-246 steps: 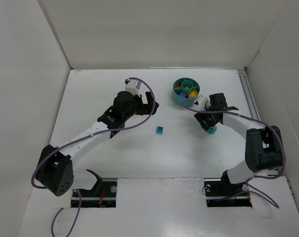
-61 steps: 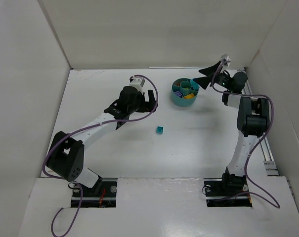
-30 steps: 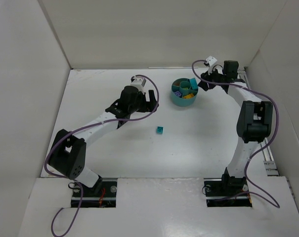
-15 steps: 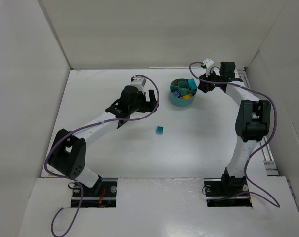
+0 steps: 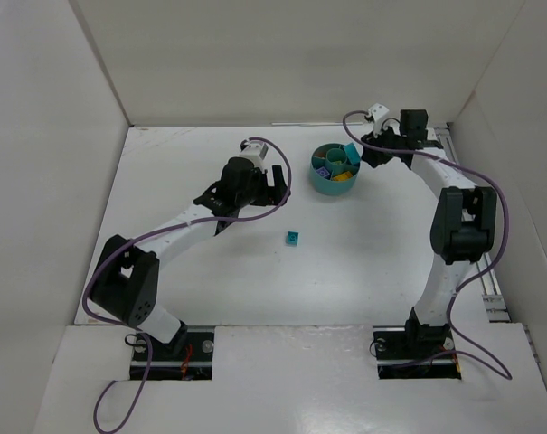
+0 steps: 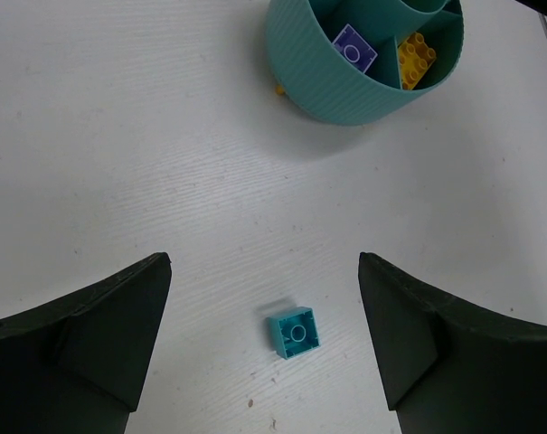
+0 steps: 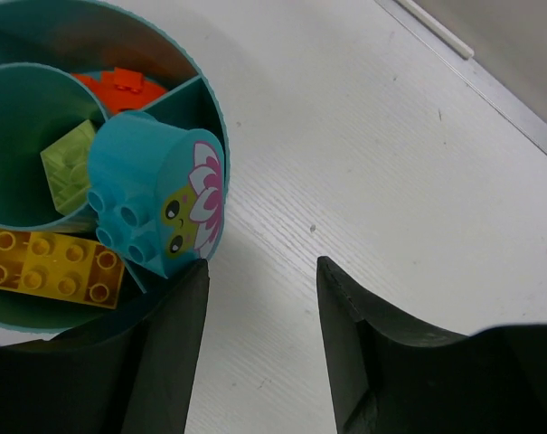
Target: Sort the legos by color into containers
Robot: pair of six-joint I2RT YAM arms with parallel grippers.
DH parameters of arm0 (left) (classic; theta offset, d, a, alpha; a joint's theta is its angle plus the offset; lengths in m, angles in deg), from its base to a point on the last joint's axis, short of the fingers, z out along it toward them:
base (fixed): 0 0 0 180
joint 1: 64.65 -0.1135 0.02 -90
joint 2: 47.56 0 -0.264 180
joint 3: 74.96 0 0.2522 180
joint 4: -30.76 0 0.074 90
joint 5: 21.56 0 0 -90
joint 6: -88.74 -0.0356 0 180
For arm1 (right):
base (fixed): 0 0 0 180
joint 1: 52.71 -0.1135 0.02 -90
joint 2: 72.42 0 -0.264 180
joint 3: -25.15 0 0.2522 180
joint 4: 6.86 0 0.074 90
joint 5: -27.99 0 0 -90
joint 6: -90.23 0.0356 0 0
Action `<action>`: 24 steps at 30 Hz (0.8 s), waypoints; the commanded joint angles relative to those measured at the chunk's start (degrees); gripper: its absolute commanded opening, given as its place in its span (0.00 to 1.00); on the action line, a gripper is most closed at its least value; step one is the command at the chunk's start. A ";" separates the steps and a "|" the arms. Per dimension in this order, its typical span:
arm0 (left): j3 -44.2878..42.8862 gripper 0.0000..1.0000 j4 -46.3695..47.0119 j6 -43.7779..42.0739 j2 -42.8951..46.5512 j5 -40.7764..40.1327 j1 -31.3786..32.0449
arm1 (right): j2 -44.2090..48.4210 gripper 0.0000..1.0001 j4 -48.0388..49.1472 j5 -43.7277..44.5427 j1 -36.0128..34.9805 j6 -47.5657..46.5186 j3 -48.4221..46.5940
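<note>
The round teal container [image 5: 320, 181] stands at the back of the table. In the right wrist view its rim [image 7: 208, 95] encloses compartments with an orange-red lego [image 7: 119, 86], a light green one [image 7: 70, 167] and a yellow one [image 7: 56, 262]. A big teal lego with a flower face [image 7: 160, 203] leans on the rim. My right gripper [image 7: 259, 267] is open just beside it, holding nothing. A small teal lego [image 6: 294, 332] lies on the table, stud side down. My left gripper [image 6: 264, 259] hangs open above it. A purple lego [image 6: 354, 47] also shows inside the container [image 6: 345, 90].
White walls close the table at the back and on both sides. A metal rail [image 5: 454, 172] runs along the right edge next to the right arm. The small teal lego [image 5: 293, 238] lies alone on the table's middle.
My right gripper has moved toward the back of the table, to the container's right rim, and the container has nudged a little left. The left arm has moved down a little.
</note>
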 commanded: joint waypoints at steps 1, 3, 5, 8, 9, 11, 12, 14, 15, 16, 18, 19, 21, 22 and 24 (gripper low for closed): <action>-2.32 0.82 1.14 -0.25 0.36 0.44 -0.21 | 1.82 0.57 0.63 -3.62 -0.26 0.88 -2.44; -2.32 0.82 1.14 -0.25 0.36 0.44 -0.21 | 1.20 0.57 0.63 -5.91 -0.26 0.88 -2.44; -2.32 0.82 1.14 -0.25 0.36 0.44 -0.21 | 1.19 0.57 0.63 -5.40 -0.95 0.35 -2.44; -2.84 0.82 1.14 -0.25 -0.16 0.44 -0.21 | 0.14 0.55 -0.69 -5.40 -0.96 -0.26 -2.97; -2.84 0.82 1.14 -0.25 -0.16 0.44 -0.21 | -0.64 0.55 -1.47 -5.92 -0.96 -0.87 -3.67; -2.84 0.82 1.14 -0.25 -0.16 0.44 -0.21 | -1.36 0.55 -1.48 -5.92 -1.48 -0.88 -3.67; -2.84 0.82 1.14 -0.25 -0.16 0.44 -0.21 | -2.23 0.55 -1.48 -5.92 -1.49 -0.88 -4.20; -2.84 0.82 1.14 -0.25 -0.16 0.44 -0.21 | -3.03 0.55 -2.09 -5.92 -1.49 -1.40 -4.20; -2.84 0.82 1.14 -0.25 -0.16 0.44 -0.21 | -3.63 0.55 -2.09 -5.92 -2.01 -1.40 -4.72; -2.84 0.82 1.14 -0.25 -0.16 0.44 -0.21 | -3.64 0.54 -2.88 -5.92 -2.01 -1.40 -4.73; -3.37 0.82 1.14 -0.25 -0.16 0.44 -0.21 | -3.64 0.53 -3.49 -2.78 -2.01 -1.40 -4.73; -3.37 0.82 1.14 -0.25 -0.16 0.44 -0.21 | -3.64 0.51 -3.50 -1.63 -2.01 -1.40 -4.21; -3.37 0.82 1.14 -0.25 -0.16 0.44 -0.21 | -1.19 0.51 -4.12 0.74 -2.01 -1.93 -2.80; -3.37 0.82 1.14 -0.25 -0.16 0.44 -0.21 | -0.48 0.51 -3.59 0.76 -2.01 -1.93 -2.79; -3.37 0.82 1.14 -0.25 -0.69 0.44 -0.21 | 0.75 0.53 -3.06 1.28 -2.01 -1.41 -2.00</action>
